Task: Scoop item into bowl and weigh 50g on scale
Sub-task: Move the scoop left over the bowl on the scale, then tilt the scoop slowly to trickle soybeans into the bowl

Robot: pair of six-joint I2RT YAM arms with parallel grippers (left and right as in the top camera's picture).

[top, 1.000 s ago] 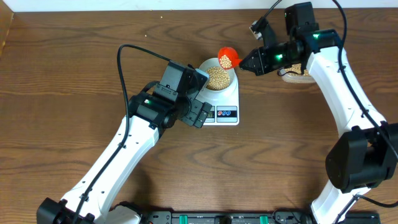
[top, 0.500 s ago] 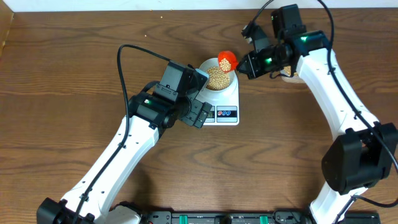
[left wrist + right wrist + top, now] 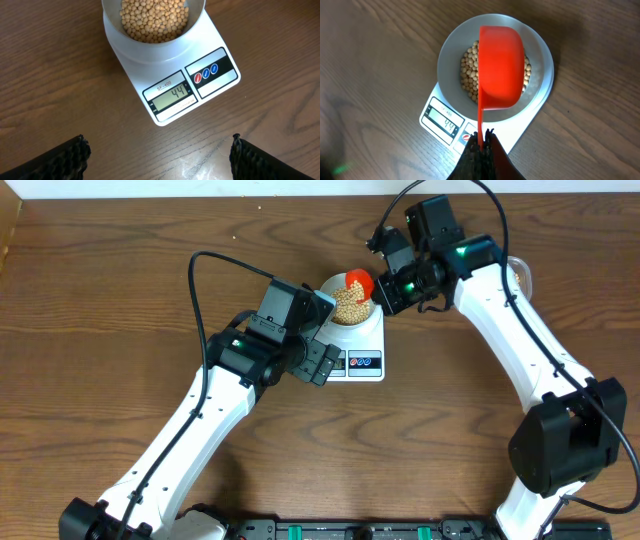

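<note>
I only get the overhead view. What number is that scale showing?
Observer: From the left wrist, the screen reads 44.
Operator: How is the red scoop held?
Observer: From the right wrist, the right gripper is shut on the thin handle of the scoop, with its cup over the bowl.
Operator: Is the other gripper holding anything?
Observer: No. The left gripper is open; its fingers stand wide apart with nothing between them.
</note>
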